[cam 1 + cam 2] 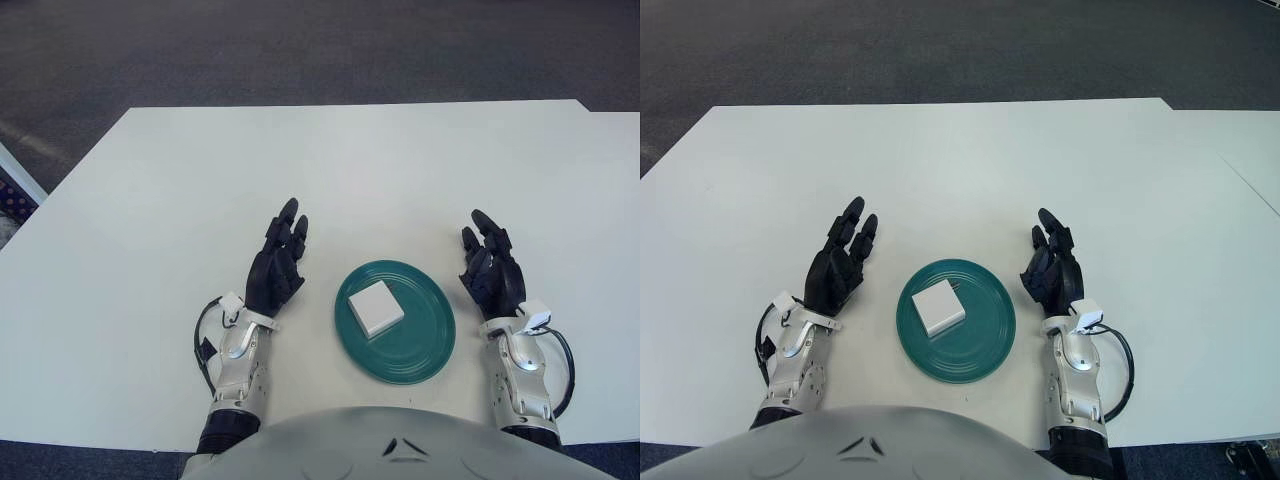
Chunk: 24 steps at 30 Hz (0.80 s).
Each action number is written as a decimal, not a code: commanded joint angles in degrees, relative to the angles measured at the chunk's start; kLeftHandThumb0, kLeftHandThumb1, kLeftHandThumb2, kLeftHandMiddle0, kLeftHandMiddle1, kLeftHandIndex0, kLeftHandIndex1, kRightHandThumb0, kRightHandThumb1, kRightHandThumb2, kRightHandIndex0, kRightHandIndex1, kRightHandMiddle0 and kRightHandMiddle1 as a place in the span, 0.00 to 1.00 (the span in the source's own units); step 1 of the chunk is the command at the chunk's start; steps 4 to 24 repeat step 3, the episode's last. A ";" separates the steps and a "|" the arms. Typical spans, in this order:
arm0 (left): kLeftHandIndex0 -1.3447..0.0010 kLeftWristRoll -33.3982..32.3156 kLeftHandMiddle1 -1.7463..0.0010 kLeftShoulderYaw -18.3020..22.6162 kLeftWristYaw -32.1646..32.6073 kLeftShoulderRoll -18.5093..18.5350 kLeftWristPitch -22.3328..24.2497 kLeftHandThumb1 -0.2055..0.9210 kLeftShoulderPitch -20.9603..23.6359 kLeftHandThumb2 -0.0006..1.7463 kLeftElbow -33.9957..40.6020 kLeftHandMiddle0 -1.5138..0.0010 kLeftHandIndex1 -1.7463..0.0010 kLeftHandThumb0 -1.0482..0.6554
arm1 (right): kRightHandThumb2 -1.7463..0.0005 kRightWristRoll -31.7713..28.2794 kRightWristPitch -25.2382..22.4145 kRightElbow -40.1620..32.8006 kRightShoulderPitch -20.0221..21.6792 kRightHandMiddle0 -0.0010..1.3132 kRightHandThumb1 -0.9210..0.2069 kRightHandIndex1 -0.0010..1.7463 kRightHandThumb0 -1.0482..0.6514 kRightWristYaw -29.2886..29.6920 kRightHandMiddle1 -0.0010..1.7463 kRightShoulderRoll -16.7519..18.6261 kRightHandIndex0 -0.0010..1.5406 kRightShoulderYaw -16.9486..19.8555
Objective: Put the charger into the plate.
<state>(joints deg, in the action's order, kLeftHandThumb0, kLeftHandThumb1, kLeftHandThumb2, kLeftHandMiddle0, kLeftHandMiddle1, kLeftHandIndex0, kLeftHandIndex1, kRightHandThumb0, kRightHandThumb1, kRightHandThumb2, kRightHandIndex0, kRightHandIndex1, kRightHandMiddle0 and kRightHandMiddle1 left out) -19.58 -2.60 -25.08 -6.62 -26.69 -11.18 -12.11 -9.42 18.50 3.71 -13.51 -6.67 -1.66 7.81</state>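
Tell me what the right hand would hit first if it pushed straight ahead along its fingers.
Probably nothing: the right hand points away from the robot over bare table, beside the plate holding the charger. Its height above the table is unclear.

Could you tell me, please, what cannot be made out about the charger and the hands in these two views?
- Charger: its underside and any port are hidden, the views showing its white top and prongs as it lies in the plate.
- Left hand and right hand: palms face each other, and contact with the table cannot be judged.
- Forearms: partly hidden by the robot's torso at the bottom edge.
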 commanded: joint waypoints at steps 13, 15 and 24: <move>1.00 -3.63 1.00 -0.34 1.11 -3.70 5.00 1.00 -12.21 0.53 -2.96 0.90 0.85 0.01 | 0.47 0.87 -3.95 0.63 -3.14 0.00 0.00 0.00 0.09 0.36 0.26 -0.26 0.06 -0.46; 1.00 -3.63 1.00 -0.34 1.11 -3.70 5.00 1.00 -12.21 0.53 -2.96 0.90 0.85 0.01 | 0.47 0.87 -3.95 0.63 -3.14 0.00 0.00 0.00 0.09 0.36 0.26 -0.26 0.06 -0.46; 1.00 -3.63 1.00 -0.34 1.11 -3.70 5.00 1.00 -12.21 0.53 -2.96 0.90 0.85 0.01 | 0.47 0.87 -3.95 0.63 -3.14 0.00 0.00 0.00 0.09 0.36 0.26 -0.26 0.06 -0.46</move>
